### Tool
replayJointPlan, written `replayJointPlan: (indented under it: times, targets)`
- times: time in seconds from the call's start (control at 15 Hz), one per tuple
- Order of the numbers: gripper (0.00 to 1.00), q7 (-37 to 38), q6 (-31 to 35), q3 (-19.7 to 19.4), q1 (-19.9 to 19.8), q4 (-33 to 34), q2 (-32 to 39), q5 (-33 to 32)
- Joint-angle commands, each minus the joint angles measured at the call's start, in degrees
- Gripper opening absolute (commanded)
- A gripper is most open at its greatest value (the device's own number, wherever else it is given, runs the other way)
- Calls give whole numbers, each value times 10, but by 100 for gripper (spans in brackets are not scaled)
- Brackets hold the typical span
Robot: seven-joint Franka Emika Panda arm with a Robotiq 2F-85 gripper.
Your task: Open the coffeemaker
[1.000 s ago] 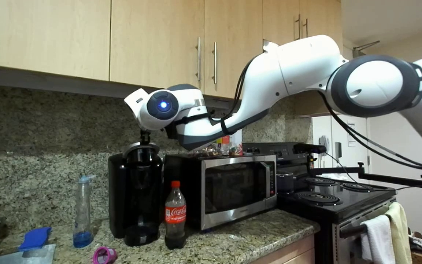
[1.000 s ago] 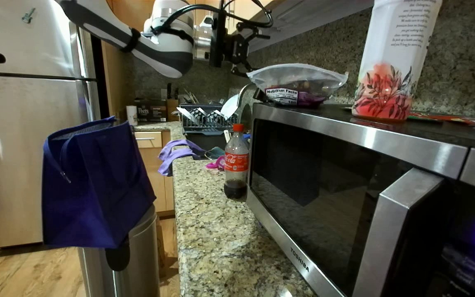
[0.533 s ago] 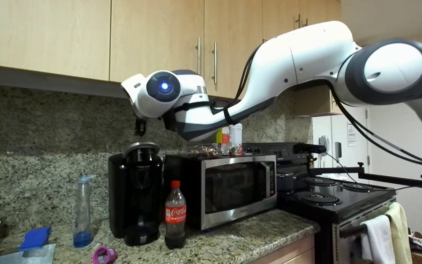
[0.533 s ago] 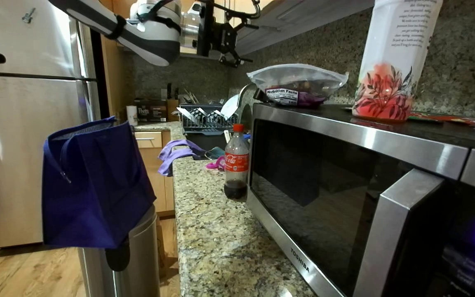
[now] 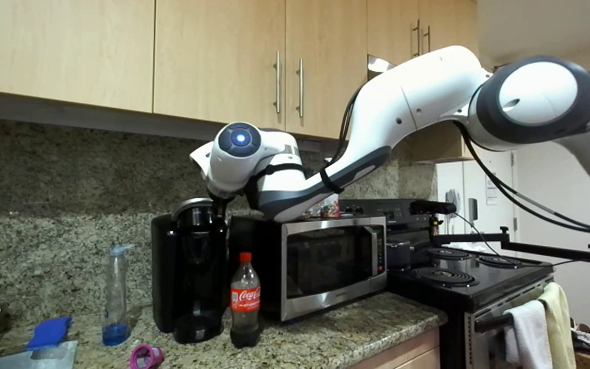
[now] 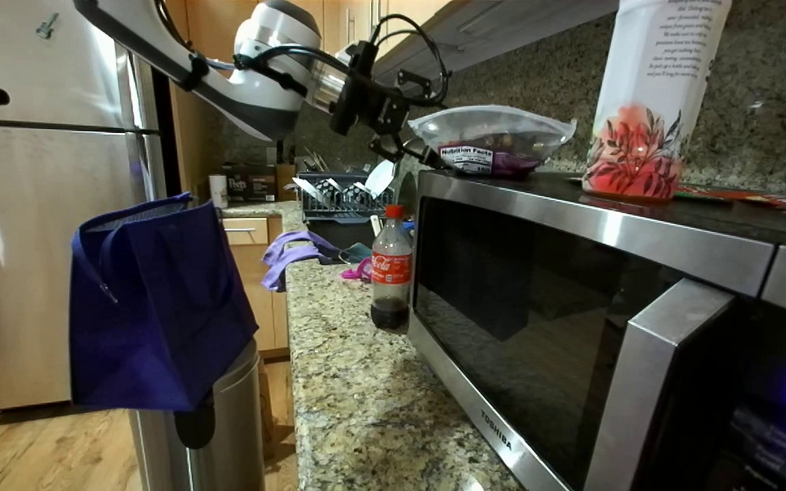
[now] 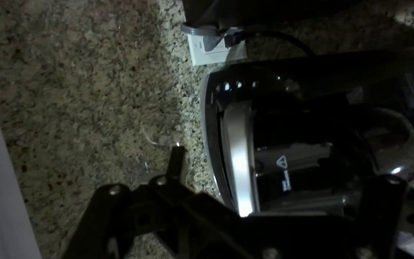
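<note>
The coffeemaker is tall, black and boxy, with a silver band on its rounded top. It stands upright between the backsplash and the cola bottle, and its top looks shut. My gripper is at the right edge of its top in an exterior view. In the wrist view, my gripper is open, with its dark fingers wide apart and the coffeemaker's silver handle showing between them. I cannot tell whether a finger touches it. My gripper is tilted in an exterior view, where the microwave hides the coffeemaker.
The stainless-steel microwave stands right beside the coffeemaker, with a plastic bag and a bottle on top. The cola bottle stands in front. A clear spray bottle is on the left. Wall cabinets hang above.
My gripper was above the coffeemaker's top, rose clear of it, then came down and to the right, tilting, to the right edge of the top. The coffeemaker has not visibly changed.
</note>
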Motion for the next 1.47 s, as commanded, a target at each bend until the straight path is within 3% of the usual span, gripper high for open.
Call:
replayJointPlan:
  times: [0.0, 0.4, 0.73, 0.93, 1.07, 1.13, 1.4]
  targets:
    - [100, 8, 27, 7, -24, 5, 14, -38]
    - [100, 49, 75, -11, -16, 19, 19, -113]
    - [100, 71, 84, -17, -18, 24, 17, -129]
    - [100, 65, 88, -15, -24, 29, 19, -116]
    - [100, 29, 97, -4, -37, 41, 25, -72]
    - [100, 17, 95, 20, -58, 52, 30, -57]
    - [100, -37, 93, 35, -76, 120, 66, 11]
